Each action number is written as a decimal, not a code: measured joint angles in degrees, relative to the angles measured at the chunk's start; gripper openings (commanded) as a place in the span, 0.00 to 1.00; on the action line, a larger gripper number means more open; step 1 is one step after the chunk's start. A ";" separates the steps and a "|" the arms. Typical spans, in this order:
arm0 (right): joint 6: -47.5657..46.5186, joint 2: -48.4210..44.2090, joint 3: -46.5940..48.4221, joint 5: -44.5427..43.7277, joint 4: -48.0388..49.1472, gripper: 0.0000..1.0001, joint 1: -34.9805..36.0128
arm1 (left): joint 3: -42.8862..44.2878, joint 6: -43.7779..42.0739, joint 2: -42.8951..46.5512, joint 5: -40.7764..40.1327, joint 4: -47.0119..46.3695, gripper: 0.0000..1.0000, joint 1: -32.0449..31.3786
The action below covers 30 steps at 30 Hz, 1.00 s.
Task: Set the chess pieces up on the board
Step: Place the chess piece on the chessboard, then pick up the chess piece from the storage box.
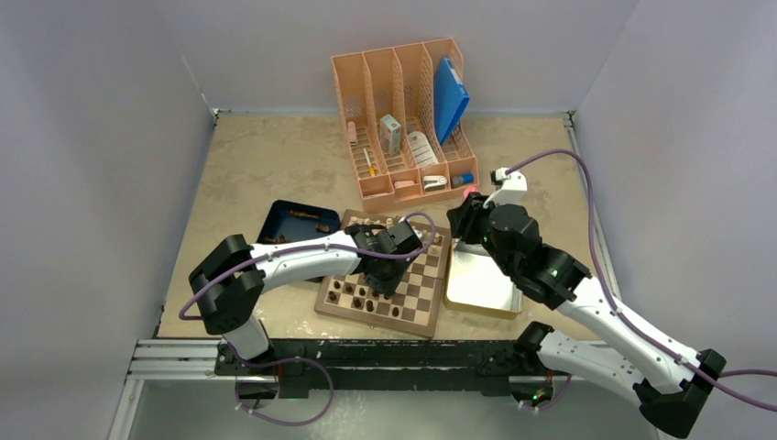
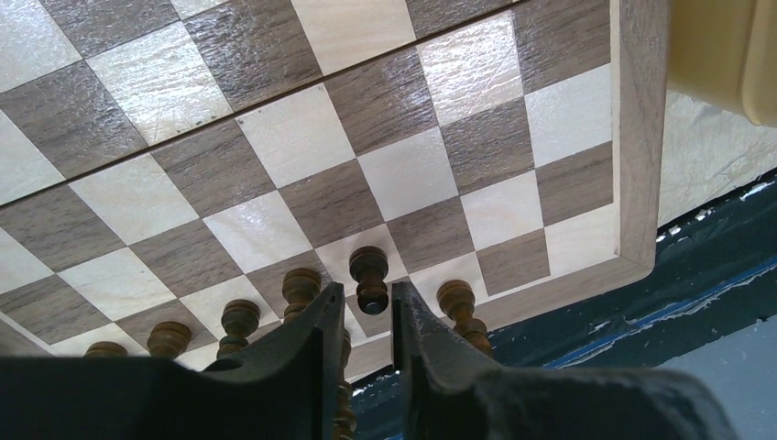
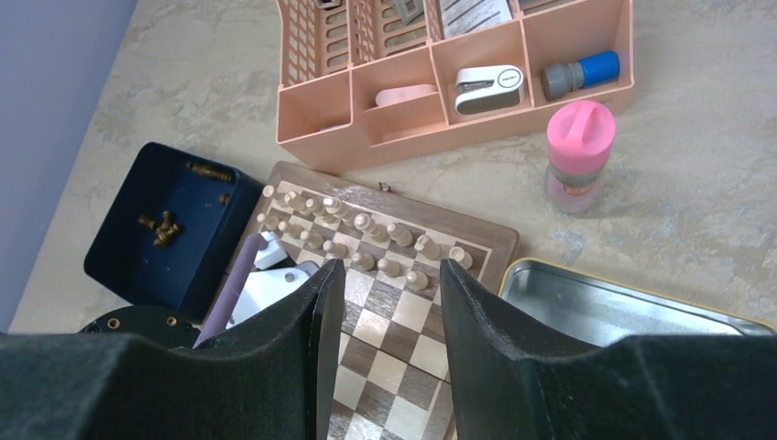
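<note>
Judging by the left wrist view, you had the left gripper (image 2: pixel 366 288) low over the board (image 2: pixel 632 137), close to its near edge. A dark pawn (image 2: pixel 371 273) stood upright between the two fingers. The fingers sat narrowly apart on either side of it, and I could not tell whether they pinched it or had let go.

To do this step well, you needed the pawn flat and centred on its square before releasing. You also needed to spread the fingers only a little and then lift straight up. The neighbouring dark pieces (image 2: pixel 300 289) stood just beside the fingers along that edge, so any sideways drift could have toppled one.

The right gripper (image 3: pixel 392 268) hung open and empty above the board's right side, near the metal tin (image 3: pixel 623 302). I judged it well out of the way.

- **Pawn:** its foot was in view beyond the fingertips, so I could say it stood in the second row from the near edge.
- **Near row:** the gripper body cut off the lower part of it.
- **Board from above:** the left arm covered much of the board.
- **Pale pieces (image 3: pixel 366 225):** they lined the far edge.
- **Blue tray (image 3: pixel 128 229):** it sat on the desk (image 1: pixel 266 165) off the board's far left corner. The few dark pieces (image 3: pixel 163 225) in it were too small to name.
</note>
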<state>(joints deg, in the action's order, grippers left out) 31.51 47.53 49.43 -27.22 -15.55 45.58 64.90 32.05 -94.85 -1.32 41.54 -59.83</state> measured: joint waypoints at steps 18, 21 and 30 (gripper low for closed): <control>-0.04 -0.48 -1.49 1.99 2.54 0.47 0.00 | 1.22 -0.22 1.14 -1.90 0.13 0.40 0.04; -0.02 -0.72 -2.21 3.02 2.89 0.48 0.00 | 3.50 -1.42 2.45 -2.69 0.09 0.41 0.48; -0.04 -1.46 -3.04 4.42 4.48 0.48 0.00 | 10.95 -6.78 2.93 -6.62 0.37 0.49 10.47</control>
<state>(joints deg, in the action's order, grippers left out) 31.46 46.06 46.39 -22.81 -11.07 45.58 75.85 25.28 -91.92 -7.94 41.91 -49.36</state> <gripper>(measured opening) 0.477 0.467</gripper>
